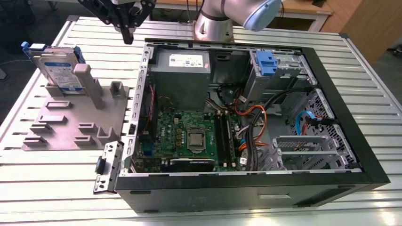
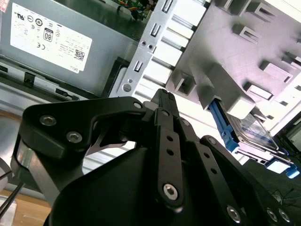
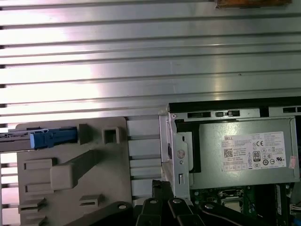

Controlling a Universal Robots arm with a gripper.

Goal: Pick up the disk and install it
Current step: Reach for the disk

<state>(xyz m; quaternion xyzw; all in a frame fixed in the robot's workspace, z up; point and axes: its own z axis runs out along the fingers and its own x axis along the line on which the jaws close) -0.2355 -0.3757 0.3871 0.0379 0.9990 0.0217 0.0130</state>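
Observation:
The disk (image 1: 58,67), a silver drive with a white-and-blue label and a blue bracket, stands upright on edge in a slot of the grey fixture (image 1: 66,129) at the exterior view's left. My gripper (image 1: 128,37) hangs above the table behind the fixture, between the disk and the open computer case (image 1: 326,94). It is well apart from the disk, its fingers closed together on nothing. In the second wrist view the black fingertips (image 2: 162,98) meet, with the disk (image 2: 256,133) beyond them. The first wrist view shows the disk (image 3: 47,137) edge-on.
Inside the case lie a grey power-supply box (image 1: 182,70), a motherboard (image 1: 191,136), cables and a drive bay with a blue latch (image 1: 266,63). The slatted metal table (image 1: 63,188) surrounds everything. The arm's base (image 1: 217,23) stands behind the case.

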